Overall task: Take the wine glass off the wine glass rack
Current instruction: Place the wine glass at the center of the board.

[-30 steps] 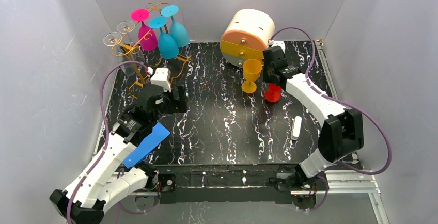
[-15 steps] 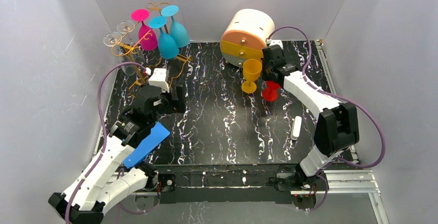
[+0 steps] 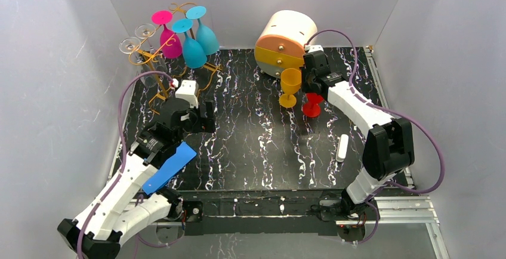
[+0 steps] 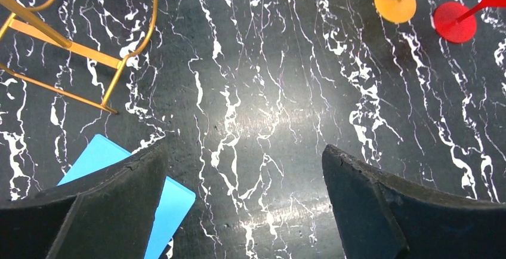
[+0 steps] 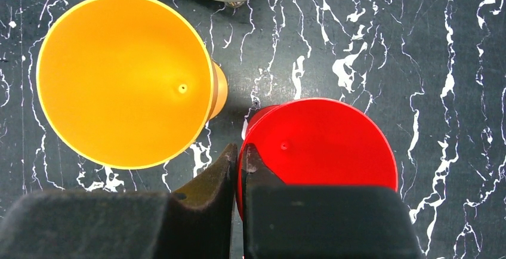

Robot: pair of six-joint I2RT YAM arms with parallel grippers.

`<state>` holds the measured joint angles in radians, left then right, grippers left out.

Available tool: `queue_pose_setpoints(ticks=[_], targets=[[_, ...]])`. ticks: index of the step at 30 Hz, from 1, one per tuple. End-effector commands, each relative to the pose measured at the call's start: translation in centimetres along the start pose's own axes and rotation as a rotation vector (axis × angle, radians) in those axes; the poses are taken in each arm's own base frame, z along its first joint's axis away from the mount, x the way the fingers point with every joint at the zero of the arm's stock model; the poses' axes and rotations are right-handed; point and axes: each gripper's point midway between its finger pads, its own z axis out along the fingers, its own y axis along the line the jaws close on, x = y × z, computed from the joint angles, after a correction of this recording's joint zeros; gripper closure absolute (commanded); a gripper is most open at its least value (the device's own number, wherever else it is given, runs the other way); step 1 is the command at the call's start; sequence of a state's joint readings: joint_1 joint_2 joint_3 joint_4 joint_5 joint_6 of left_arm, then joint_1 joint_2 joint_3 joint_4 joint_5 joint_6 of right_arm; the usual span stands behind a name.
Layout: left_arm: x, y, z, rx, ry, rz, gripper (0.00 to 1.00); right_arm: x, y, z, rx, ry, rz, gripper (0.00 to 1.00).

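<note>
Since the left gripper (image 4: 243,151) carries nothing, its dark matte jaws stand wide apart over the black white-veined marble-look table (image 3: 256,145), lower left of the top view. A flat blue card (image 3: 170,166) lies just beside it. A small white bar (image 3: 342,147) sits right of centre, apart from everything.

Further back, the right gripper (image 5: 238,157) is pinched together on the rim of the red wine glass (image 5: 322,145), one finger inside the bowl and one outside (a thin wall, so a rim pinch suits it). The glass stands upright with its foot on the table, clear of the rack. It looks like it is being parked next to the yellow wine glass (image 5: 119,80), near but not touching. Both look like smooth opaque plastic with cone bowls.

Behind them is the round cream-and-orange drawer box (image 3: 286,41).

Far upper left is the wine glass rack (image 3: 156,62), thin gold wire. It holds two teal glasses (image 3: 194,50), a magenta glass (image 3: 170,41) and clear glasses (image 3: 134,47), hung bowl-down by their feet.
</note>
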<state>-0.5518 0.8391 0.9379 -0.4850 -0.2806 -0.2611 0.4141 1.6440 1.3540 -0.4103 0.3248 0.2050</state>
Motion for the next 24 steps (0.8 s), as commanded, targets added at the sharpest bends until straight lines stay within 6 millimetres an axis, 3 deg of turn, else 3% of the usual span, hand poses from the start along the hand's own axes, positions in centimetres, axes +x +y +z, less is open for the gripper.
queue_pose_setpoints(ticks=[1, 13, 19, 24], targets=[[-0.3, -0.1, -0.5, 0.008, 0.015, 0.003, 0.02, -2.7, 0.3, -0.2, -0.023, -0.06, -0.015, 0.88], [-1.2, 0.9, -1.6, -0.038, -0.035, -0.041, 0.02, -3.3, -0.3, -0.2, -0.019, -0.06, 0.0, 0.87], [-1.0, 0.0, -1.1, -0.002, 0.004, -0.02, 0.02, -4.4, -0.4, -0.5, -0.014, -0.074, 0.015, 0.82], [-2.7, -1.5, -1.0, 0.043, 0.013, -0.072, 0.02, -4.6, -0.4, -0.4, -0.01, -0.08, 0.021, 0.81]])
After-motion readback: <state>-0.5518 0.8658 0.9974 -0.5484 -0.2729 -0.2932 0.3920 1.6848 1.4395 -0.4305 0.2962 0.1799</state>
